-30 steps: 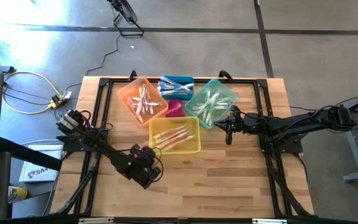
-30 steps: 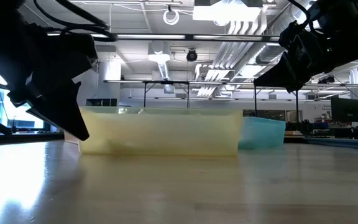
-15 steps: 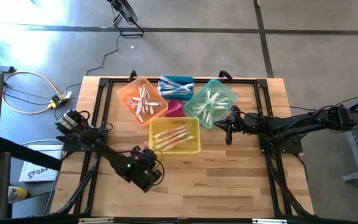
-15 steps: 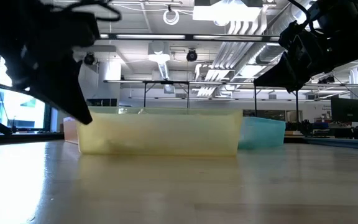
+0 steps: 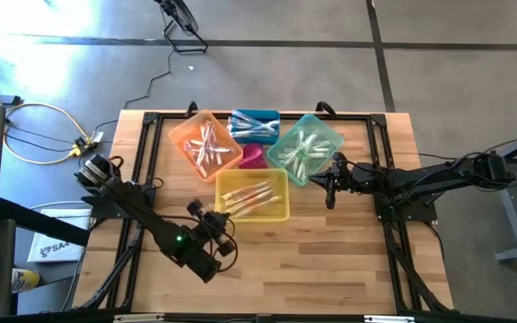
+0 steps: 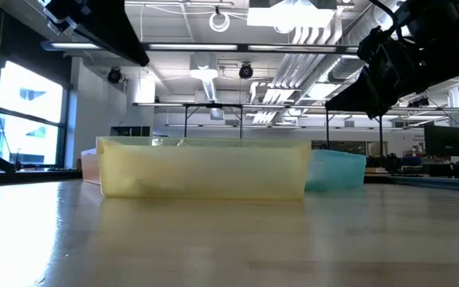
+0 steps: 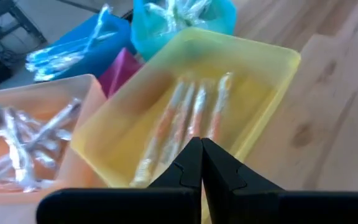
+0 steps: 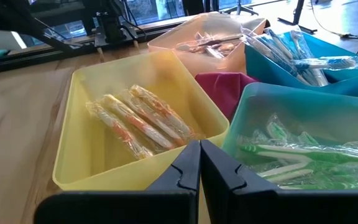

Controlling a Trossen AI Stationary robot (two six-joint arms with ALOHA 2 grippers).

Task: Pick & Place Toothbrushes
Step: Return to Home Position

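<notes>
Left claw [image 7: 200, 152] has lifted beside the yellow bin [image 5: 281, 215] since a second ago. Low view now shows only its arm at the upper edge. Fingers pressed together, nothing pinched, which fits a move up and over the yellow bin. Right claw [image 8: 199, 155] unmoved, also pressed together and empty, just short of the teal bin [image 5: 335, 139]. Toothbrushes [image 5: 249, 196] lie sorted in the bins ahead of both claws: orange-accented in yellow, green in teal. No loose brush seen on the counter [image 5: 330, 260], so sorting looks finished.
</notes>
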